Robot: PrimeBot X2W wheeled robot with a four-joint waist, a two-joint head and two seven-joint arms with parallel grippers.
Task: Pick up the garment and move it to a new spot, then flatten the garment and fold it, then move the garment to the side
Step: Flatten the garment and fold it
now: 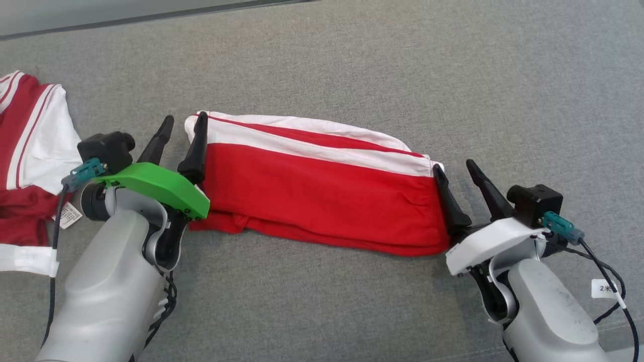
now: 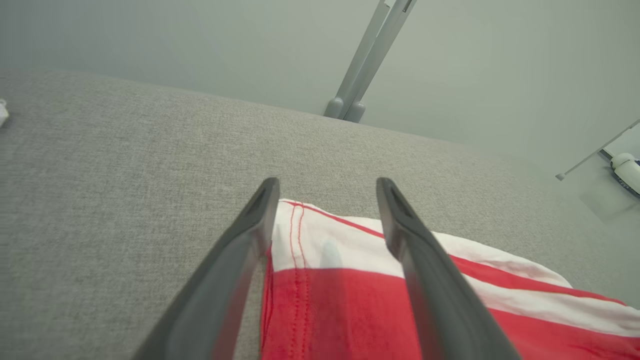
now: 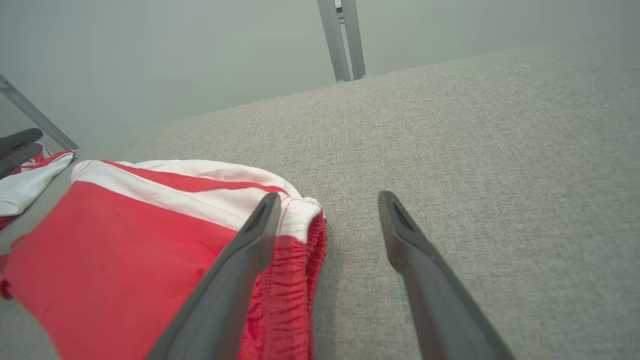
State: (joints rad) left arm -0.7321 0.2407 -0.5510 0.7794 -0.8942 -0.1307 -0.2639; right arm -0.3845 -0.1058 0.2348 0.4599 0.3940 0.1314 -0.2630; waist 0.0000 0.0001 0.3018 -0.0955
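The garment (image 1: 322, 196) is red with white stripes and lies folded into a long band across the middle of the grey table (image 1: 402, 75). My left gripper (image 1: 184, 121) is open at its left end. In the left wrist view the garment's (image 2: 340, 310) white corner lies below and between the spread fingers of that gripper (image 2: 327, 185). My right gripper (image 1: 454, 167) is open at the gathered right end. In the right wrist view this gripper (image 3: 328, 197) has its left finger over the garment's (image 3: 125, 240) edge and its right finger over bare cloth. Neither gripper holds anything.
A second red and white garment (image 1: 30, 151) lies at the table's left edge, close to my left arm, and also appears in the right wrist view (image 3: 25, 185). The table's far edge (image 1: 151, 19) runs along the top. A grey metal post (image 2: 360, 65) stands beyond it.
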